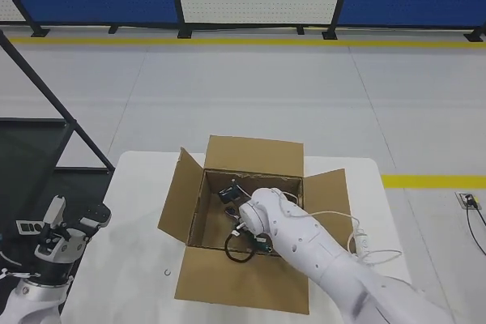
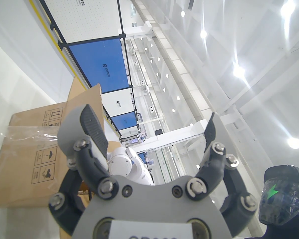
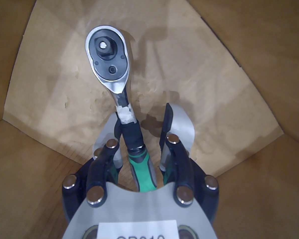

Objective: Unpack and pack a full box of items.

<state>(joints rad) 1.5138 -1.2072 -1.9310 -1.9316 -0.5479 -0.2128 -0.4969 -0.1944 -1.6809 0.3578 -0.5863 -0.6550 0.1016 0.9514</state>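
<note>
Box [image 1: 255,152], just one, has one ratchet [image 3: 107,55] inside, between the closing right jaws; left jaws stand apart.

On the side of the cardboard box [image 2: 27,165] I see black handling marks: a pair of arrows [image 2: 55,113], an umbrella [image 2: 45,155] and a third I can't make out. The wall panels [image 2: 99,68] carry a logo and a word. A dark device [image 2: 284,195] shows a green lightning bolt [image 2: 272,192]. The left gripper [image 2: 149,115] and right gripper [image 3: 142,115] each bear a white sticker [image 2: 149,230], its characters cut off.
</note>
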